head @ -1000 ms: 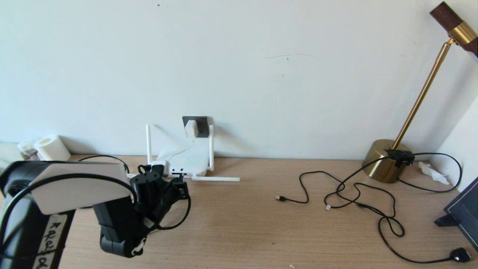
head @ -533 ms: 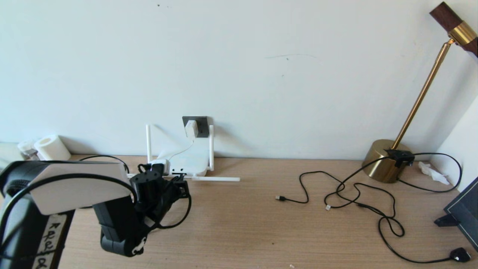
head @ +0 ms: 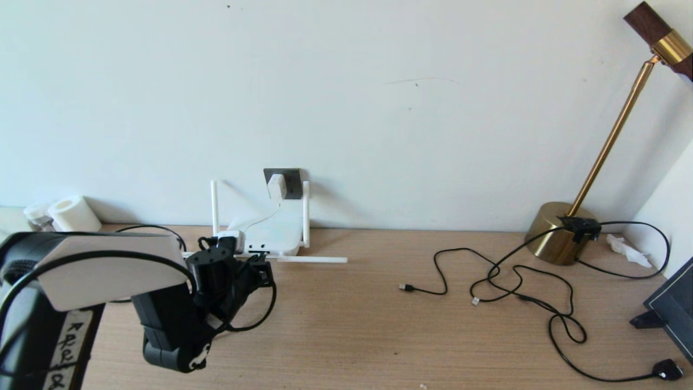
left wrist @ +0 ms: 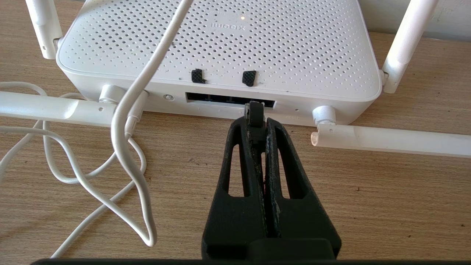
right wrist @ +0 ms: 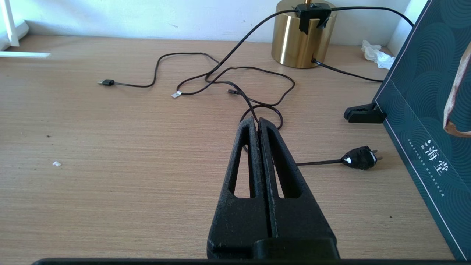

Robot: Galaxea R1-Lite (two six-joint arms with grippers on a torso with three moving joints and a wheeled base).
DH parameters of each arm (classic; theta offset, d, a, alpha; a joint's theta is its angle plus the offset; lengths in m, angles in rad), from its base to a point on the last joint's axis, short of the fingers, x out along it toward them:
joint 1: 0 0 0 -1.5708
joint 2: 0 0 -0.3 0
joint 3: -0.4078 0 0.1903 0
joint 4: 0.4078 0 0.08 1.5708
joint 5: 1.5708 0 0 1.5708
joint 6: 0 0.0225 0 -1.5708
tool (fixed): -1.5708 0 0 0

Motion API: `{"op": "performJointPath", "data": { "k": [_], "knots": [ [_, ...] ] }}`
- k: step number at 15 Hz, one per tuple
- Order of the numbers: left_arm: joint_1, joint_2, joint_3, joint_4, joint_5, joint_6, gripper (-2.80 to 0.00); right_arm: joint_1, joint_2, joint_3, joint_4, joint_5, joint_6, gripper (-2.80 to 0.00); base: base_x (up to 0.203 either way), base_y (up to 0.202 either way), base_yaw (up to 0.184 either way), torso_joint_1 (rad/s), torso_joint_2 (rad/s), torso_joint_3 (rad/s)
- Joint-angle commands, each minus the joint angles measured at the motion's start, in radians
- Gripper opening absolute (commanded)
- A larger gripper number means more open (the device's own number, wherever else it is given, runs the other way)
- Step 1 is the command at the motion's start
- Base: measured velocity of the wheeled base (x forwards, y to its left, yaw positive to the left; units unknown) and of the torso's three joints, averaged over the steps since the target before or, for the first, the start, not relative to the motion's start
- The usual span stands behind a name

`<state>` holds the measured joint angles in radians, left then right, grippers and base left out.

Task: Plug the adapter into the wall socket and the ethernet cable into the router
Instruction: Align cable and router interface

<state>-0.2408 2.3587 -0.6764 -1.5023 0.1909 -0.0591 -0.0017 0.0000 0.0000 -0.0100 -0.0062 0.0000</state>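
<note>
The router bears small embossed lettering on its perforated top, seen upside down and too faint to read surely. The dark green box carries pale Chinese characters, "海堂" among them. A white label on the left arm shows handwritten marks, illegible.

I have the router on the desk at the far left, against the wall; the wall socket sits just above and behind it, with the adapter plugged into its left part; the left gripper is at the router's near edge, the ethernet cable plug pinched in it at the port slot; thin cables sprawl to the right; the lamp stands far right; my right gripper hovers near the cables.
</note>
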Motion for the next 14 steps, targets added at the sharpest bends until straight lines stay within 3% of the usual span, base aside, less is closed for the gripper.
{"op": "performJointPath", "data": {
  "k": [1, 14],
  "knots": [
    [0.003, -0.003, 0.001, -0.008, 0.002, -0.001, -2.8, 0.0, 0.001, 0.0, -0.001, 0.0, 0.0, -2.8, 0.0, 0.0, 0.0, 0.0, 0.0, 0.0],
    [0.017, 0.013, -0.025, 0.03, -0.007, -0.001, -2.8, 0.0, 0.0, 0.0, -0.001, 0.0, 0.0, -2.8, 0.0, 0.0, 0.0, 0.0, 0.0, 0.0]
  ]
}}
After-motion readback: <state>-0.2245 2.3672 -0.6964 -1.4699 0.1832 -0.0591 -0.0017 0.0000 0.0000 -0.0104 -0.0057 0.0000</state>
